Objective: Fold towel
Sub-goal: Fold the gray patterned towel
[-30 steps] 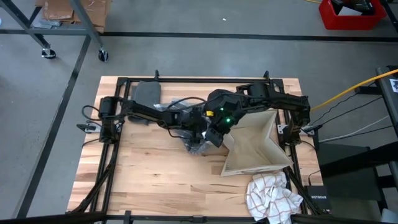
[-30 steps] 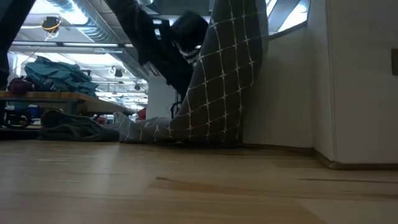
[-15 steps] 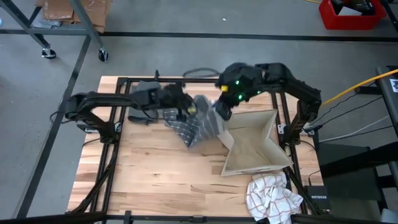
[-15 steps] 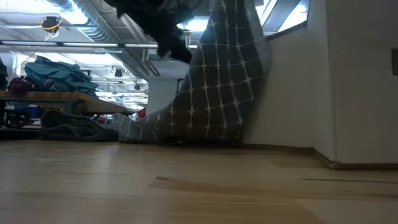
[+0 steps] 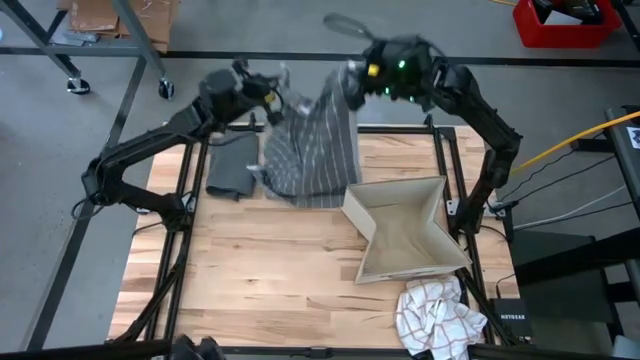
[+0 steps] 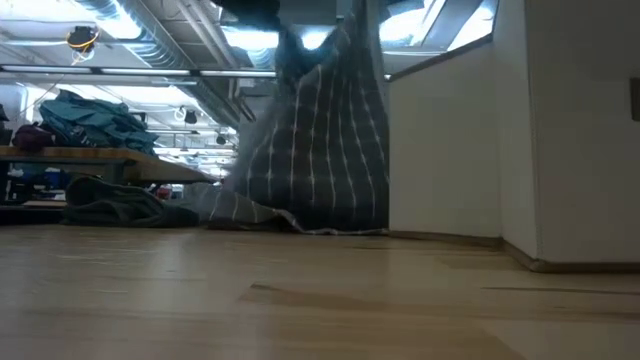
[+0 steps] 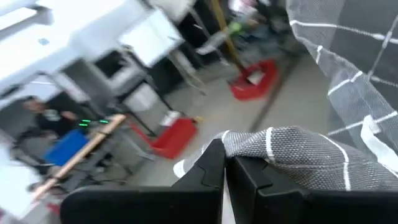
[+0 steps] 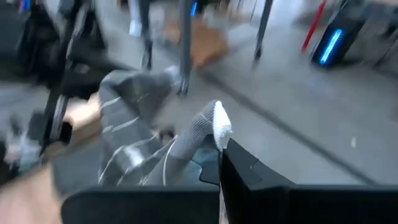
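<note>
The left gripper (image 5: pixel 272 92), raised over the bench's (image 5: pixel 250 280) far edge, has its jaws clamped on one top corner of the grey checked towel (image 5: pixel 312 150). The towel hangs long axis vertical, its lower hem trailing on the wood beside a folded dark cloth (image 5: pixel 230 165). The right gripper (image 5: pixel 350 82) has its jaws clamped on the other top corner. Farther right, an open cardboard box (image 5: pixel 405 232) shows nothing inside; a white checked cloth (image 5: pixel 435 312) lies by it. A second ago the left gripper was low at mid-bench, the right already raised, with the towel bunched; now it is lifted and spread.
</note>
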`<state>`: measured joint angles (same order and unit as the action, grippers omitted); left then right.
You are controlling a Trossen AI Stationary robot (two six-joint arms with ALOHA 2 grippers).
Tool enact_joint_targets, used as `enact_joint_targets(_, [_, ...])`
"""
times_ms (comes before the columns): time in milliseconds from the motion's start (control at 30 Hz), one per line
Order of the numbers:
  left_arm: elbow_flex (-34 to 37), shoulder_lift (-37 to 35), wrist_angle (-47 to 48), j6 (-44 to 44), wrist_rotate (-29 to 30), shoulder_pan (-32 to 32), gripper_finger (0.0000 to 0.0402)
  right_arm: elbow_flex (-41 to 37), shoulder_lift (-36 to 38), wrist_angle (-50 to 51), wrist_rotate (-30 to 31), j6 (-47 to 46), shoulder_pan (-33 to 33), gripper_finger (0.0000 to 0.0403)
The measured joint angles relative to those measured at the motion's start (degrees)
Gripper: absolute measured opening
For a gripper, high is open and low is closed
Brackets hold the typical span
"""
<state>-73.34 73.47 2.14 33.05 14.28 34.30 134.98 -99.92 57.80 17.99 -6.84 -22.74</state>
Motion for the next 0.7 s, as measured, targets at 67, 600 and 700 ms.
enact_joint_targets(67, [-1.91,0.03,-0.54,-0.23,-0.04,2.53,0.0000,0.00,0.00,-5.88,-0.62,2.12,-2.07,0.0001])
enact_joint_targets(600, [-15.25,3.49,-13.75,-4.88,-0.08,16.01,0.0000,-0.02,-0.22,-42.59,-12.77,4.26,-12.79,0.0001])
enact_joint_targets(700, [-19.15,5.45,-15.17,-7.25,-0.13,17.47,0.0000,-0.02,-0.48,-46.74,-13.59,4.16,-13.08,0.0001])
